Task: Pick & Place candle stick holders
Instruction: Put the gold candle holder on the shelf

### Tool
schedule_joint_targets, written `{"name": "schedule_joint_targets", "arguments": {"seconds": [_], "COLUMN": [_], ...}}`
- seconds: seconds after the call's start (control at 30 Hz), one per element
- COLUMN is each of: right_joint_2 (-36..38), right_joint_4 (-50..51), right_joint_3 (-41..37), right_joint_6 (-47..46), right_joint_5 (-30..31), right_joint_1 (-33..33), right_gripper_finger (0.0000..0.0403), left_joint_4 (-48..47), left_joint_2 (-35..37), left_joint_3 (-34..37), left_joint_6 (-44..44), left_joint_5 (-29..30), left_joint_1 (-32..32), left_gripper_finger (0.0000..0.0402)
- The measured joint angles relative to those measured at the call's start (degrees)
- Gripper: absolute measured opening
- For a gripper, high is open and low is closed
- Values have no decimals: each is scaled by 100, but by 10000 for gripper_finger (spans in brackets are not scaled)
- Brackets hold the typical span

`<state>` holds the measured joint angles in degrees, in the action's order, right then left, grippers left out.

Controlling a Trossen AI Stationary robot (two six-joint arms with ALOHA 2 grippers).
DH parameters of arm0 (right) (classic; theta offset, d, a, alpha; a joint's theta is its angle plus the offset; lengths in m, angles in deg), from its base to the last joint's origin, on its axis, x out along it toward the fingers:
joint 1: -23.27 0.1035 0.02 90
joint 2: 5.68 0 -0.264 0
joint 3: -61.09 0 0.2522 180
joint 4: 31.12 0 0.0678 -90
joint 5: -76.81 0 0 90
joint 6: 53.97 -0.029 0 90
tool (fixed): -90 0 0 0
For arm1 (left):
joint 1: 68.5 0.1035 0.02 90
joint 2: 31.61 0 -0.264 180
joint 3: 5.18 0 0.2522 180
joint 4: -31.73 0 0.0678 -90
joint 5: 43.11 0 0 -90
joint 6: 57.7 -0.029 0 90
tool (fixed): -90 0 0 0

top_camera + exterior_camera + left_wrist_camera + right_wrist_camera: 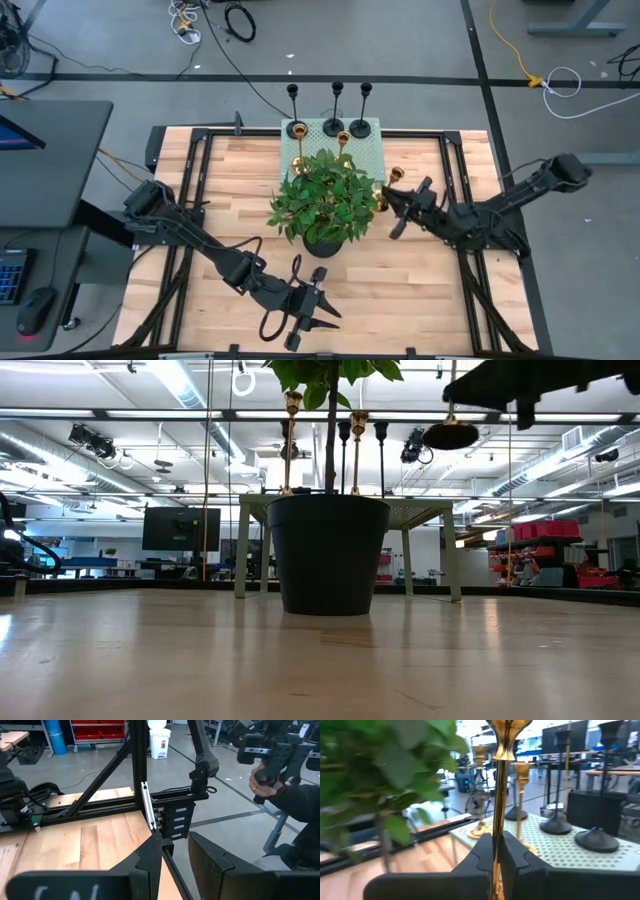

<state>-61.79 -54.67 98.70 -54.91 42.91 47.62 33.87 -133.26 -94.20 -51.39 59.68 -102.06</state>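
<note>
**Tip Hazard During Gold Holder Transfer**

While the right gripper [496, 851] clamps the slim stem of a gold candle stick holder [500, 785] beside the plant [325, 195], we risk leaf snagging or toppling holders on the green tray [368, 148]; left gripper [312, 318] waits, fingers apart

arms: two, dark, jointed segments
cable: black loop on the left arm [215, 255]
fingers [150, 865]: black, wedge-shaped, angular

We look straight down, level along the tabletop, and closely from both wrists, the plant pot [322, 244] shared overhead and low.
</note>
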Motion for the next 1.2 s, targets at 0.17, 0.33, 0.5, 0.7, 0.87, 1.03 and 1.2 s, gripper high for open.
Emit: {"name": "schedule_joint_targets", "arguments": {"seconds": [0.17,0.33,0.5,0.7,0.87,1.03,1.2], "right_joint_2": [0,-2,-2,-2,-87,-425,-850], "right_joint_4": [36,530,729,825,795,544,95], "right_joint_3": [0,0,0,0,0,0,0], "right_joint_6": [-102,-460,-570,-513,-509,-540,-474], "right_joint_5": [-573,-930,-1328,-1433,-1688,-2061,-2405], "right_joint_1": [-707,-1305,-1784,-2196,-2589,-2959,-3233], "right_gripper_finger": [2,2,2,2,2,2,2], "left_joint_4": [7,9,15,57,114,149,149], "left_joint_2": [0,0,0,0,0,0,0], "left_joint_3": [0,0,0,0,0,0,0], "left_joint_6": [-7,-7,-5,-5,-5,10,12], "left_joint_5": [0,0,0,0,2,2,3], "left_joint_1": [0,0,0,0,0,0,0], "left_gripper_finger": [99,99,99,99,99,99,99]}}
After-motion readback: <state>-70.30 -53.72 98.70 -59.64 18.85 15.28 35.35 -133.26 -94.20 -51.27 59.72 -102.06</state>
